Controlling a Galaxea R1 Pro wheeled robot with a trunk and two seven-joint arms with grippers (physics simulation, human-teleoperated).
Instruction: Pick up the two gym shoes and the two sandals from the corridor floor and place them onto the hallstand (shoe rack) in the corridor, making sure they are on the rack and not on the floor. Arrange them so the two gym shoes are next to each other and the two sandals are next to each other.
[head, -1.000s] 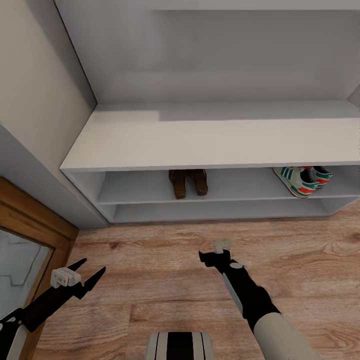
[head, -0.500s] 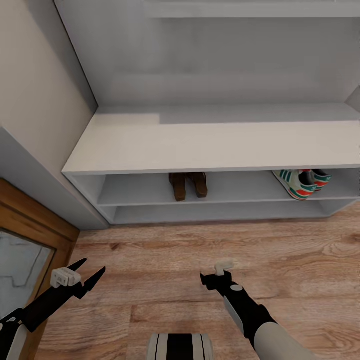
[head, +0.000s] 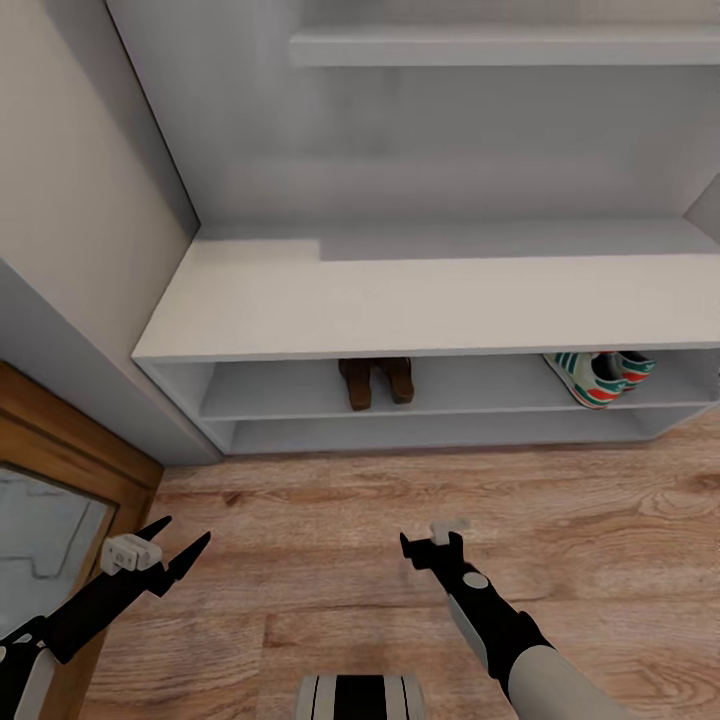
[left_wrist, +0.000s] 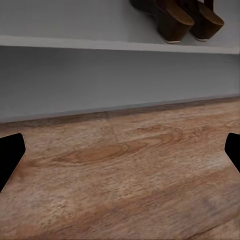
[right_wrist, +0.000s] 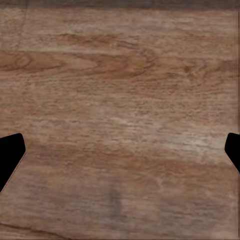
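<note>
Apparently done: sandals (head: 375, 380) and gym shoes (head: 600, 375) paired on rack (head: 420, 300); both claws apart, empty; back away without clipping anything.

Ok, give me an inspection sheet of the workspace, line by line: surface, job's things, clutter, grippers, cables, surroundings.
Surface: wood-plank corridor floor.
Job's things: sandals side by side on the hallstand upper shelf; gym shoes side by side farther right on that shelf.
Clutter: nothing seen.
Grippers: left gripper open, empty; right gripper open, empty, over the floor.
Cables: nothing seen.
Surroundings: beige wall and wood-framed panel at left; grey shelf above.
</note>
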